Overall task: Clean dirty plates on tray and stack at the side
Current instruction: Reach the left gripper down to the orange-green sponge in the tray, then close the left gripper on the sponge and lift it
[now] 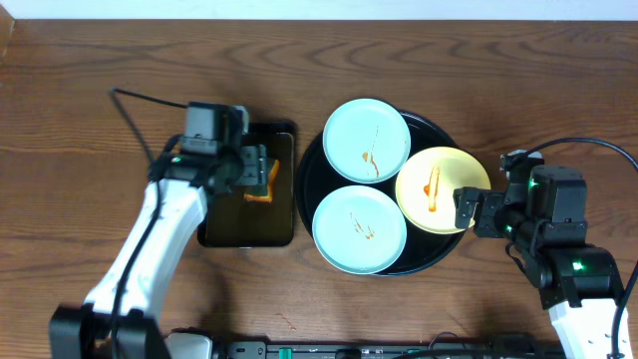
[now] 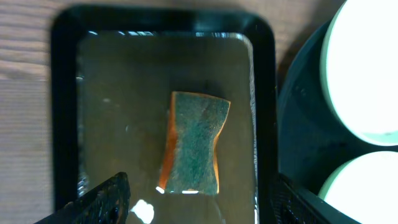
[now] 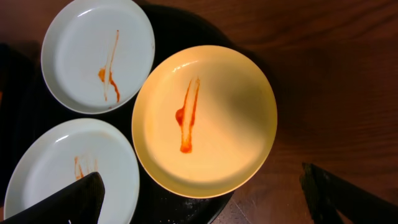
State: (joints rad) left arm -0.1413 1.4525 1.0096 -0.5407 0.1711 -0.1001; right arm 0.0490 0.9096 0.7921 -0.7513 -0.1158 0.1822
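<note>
Our left claw [image 1: 261, 172] and right claw [image 1: 462, 211] gape apart; the pale yellow round plate [image 1: 443, 189] overhangs the glossy black round tray's [image 1: 311, 181] right rim, streak running top-to-bottom.

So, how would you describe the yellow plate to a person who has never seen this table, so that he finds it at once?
On the wooden table, find the large round black tray, the widest thing there. At its right edge lies the pale yellow plate, with one orange streak on it. The other two plates on the tray are pale mint-blue, so colour alone sets it apart.
</note>
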